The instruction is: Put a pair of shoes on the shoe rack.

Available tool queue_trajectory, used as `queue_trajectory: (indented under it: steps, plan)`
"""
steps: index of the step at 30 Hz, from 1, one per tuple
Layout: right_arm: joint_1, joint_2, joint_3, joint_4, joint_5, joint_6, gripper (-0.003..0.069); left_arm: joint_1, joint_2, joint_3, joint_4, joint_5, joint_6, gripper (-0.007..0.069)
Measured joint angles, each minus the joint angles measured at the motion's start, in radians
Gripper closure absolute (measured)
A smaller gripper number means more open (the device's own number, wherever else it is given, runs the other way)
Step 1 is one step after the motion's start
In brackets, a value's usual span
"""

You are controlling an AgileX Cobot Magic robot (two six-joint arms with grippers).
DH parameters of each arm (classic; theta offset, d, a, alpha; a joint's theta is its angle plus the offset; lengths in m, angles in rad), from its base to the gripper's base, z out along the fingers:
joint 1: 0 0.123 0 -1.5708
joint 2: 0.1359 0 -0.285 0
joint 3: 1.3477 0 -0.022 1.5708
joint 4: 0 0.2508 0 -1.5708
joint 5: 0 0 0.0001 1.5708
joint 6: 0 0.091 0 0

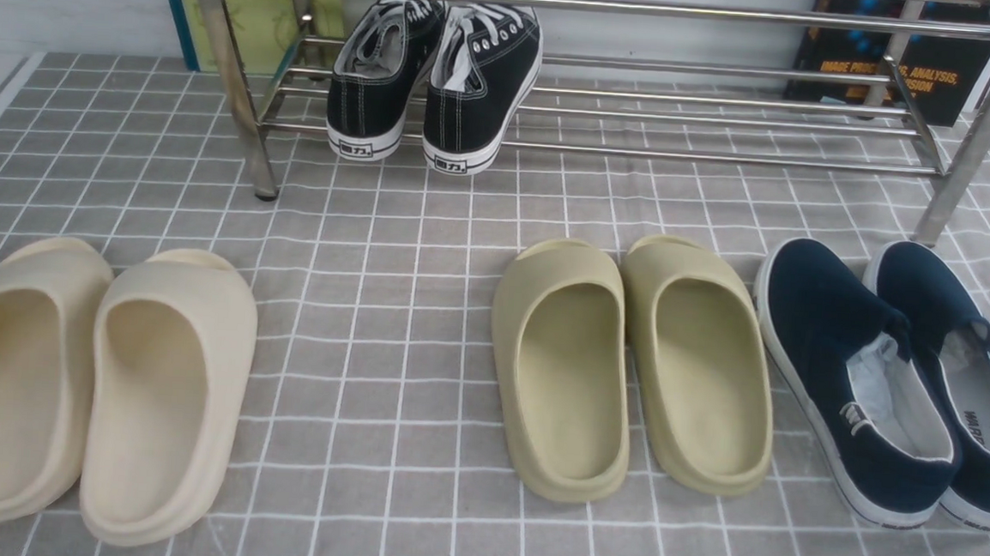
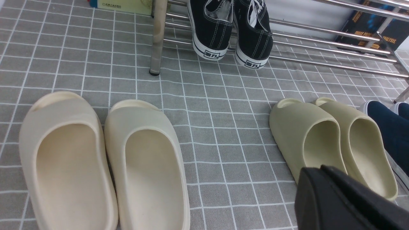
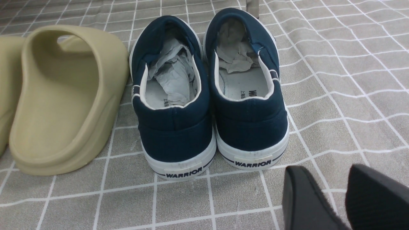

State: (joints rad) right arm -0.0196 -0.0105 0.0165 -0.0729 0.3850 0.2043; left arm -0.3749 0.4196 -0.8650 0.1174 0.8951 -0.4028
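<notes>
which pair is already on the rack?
The black lace-up sneakers, heels out on the silver shoe rack. The beige slippers, olive slippers and navy slip-ons sit on the checked cloth.

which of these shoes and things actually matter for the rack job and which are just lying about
Job:
- black sneakers, already on the rack
- shoe rack
- beige slippers
- olive slippers
- navy slip-ons

Lying about:
- books behind the rack
- checked cloth
</notes>
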Motion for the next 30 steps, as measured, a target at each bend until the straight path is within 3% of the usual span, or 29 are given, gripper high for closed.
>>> queue_trajectory:
  steps: [11,16,22,30]
  plan:
    - [0.000,0.000,0.000,0.000,0.000,0.000,0.0420,0.008,-0.009,0.070,0.019,-0.074,0.000,0.0638]
    - [0.000,0.000,0.000,0.000,0.000,0.000,0.0420,0.113,-0.094,0.279,-0.013,-0.297,0.006,0.0638]
    - [0.000,0.000,0.000,0.000,0.000,0.000,0.0420,0.280,-0.290,0.618,-0.094,-0.589,0.140,0.0638]
    - [0.000,0.000,-0.001,0.000,0.000,0.000,0.0420,0.372,-0.430,0.823,-0.096,-0.651,0.211,0.0638]
